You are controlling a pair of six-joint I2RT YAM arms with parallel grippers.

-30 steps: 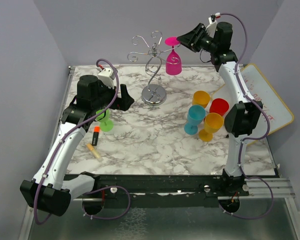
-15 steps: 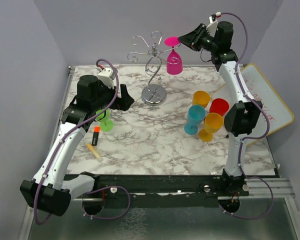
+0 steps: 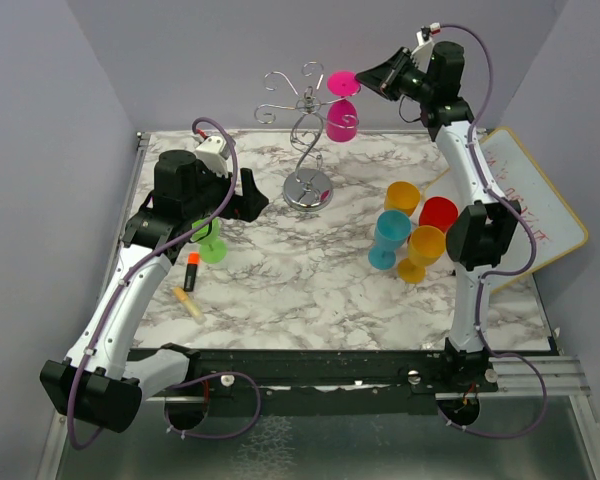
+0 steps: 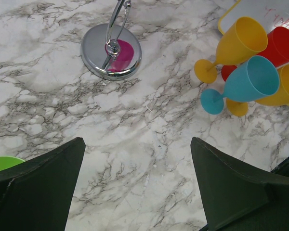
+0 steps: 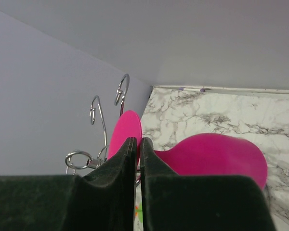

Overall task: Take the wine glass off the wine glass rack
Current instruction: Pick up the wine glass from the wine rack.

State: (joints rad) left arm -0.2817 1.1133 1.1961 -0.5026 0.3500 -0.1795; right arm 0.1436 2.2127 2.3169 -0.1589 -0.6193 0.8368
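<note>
The pink wine glass (image 3: 342,118) hangs upside down from the silver wire wine glass rack (image 3: 305,140) at the back of the table. Its round foot (image 3: 343,82) rests on a scroll arm. My right gripper (image 3: 367,77) is up beside the rack's top, shut on the edge of the foot. In the right wrist view the gripper (image 5: 138,142) pinches the pink foot (image 5: 123,127), with the glass's bowl (image 5: 216,154) to the right and the rack's scrolls (image 5: 98,113) to the left. My left gripper (image 4: 136,144) is open and empty, high over the marble, near the rack's base (image 4: 111,50).
A green glass (image 3: 212,243), an orange marker (image 3: 191,271) and a pale stick (image 3: 189,303) lie by the left arm. Yellow (image 3: 402,198), red (image 3: 439,212), teal (image 3: 388,235) and orange (image 3: 422,250) glasses cluster at the right. A whiteboard (image 3: 535,195) leans at the right edge.
The pink glass's bowl has swung a little up and to the left as the right gripper shifted slightly on the foot. The left arm has not moved.
</note>
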